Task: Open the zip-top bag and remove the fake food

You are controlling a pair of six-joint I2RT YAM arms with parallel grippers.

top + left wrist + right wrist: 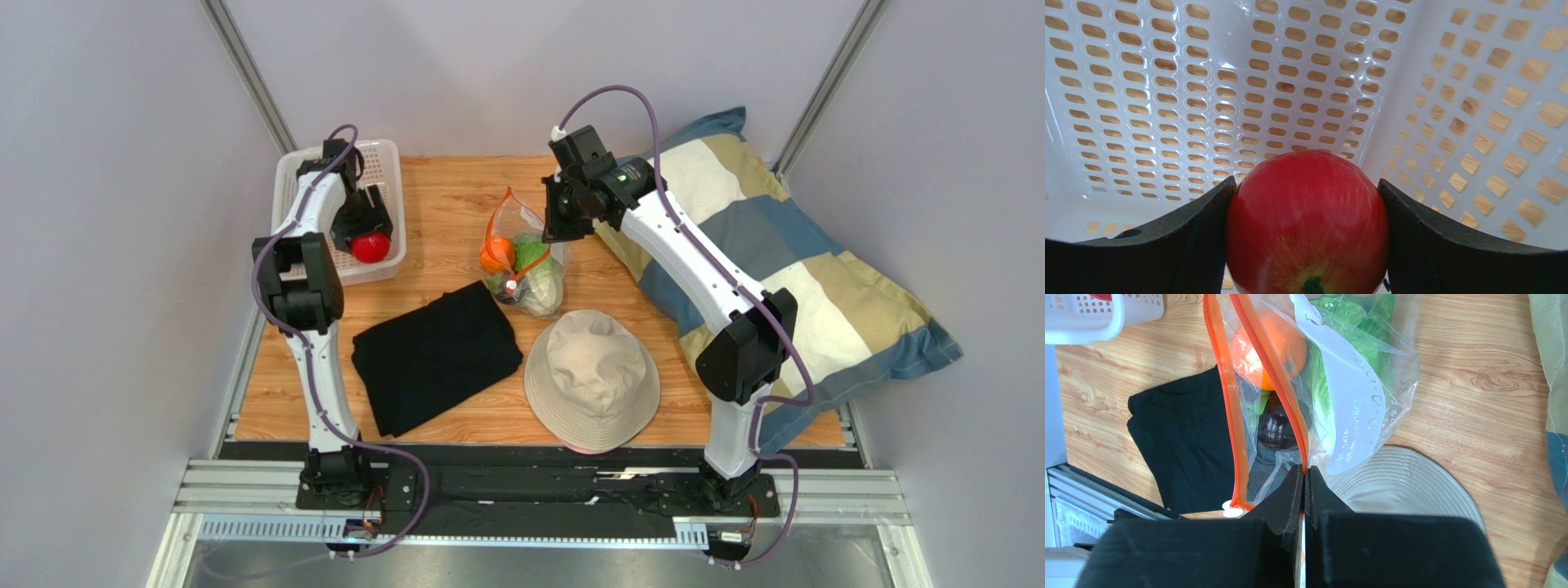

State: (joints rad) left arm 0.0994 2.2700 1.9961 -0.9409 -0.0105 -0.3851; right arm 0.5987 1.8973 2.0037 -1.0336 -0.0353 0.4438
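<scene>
The zip-top bag (530, 261) lies mid-table, its orange-red zip strip (1276, 367) parted open. My right gripper (556, 221) is shut on one side of the strip (1303, 470) and holds the bag's mouth up. Inside the bag I see the orange fruit (1270, 346), the green cabbage (1352, 318) and the dark purple fruit (1277, 427). My left gripper (364, 233) is shut on the red apple (1308, 223) and holds it inside the white mesh basket (301, 172) at the back left; the apple also shows in the top view (371, 246).
A folded black cloth (436, 355) lies front-left of the bag. A beige hat (593, 377) lies just in front of the bag. A patchwork pillow (797, 282) fills the right side. The basket's wall (1499, 92) stands close on the left gripper's right.
</scene>
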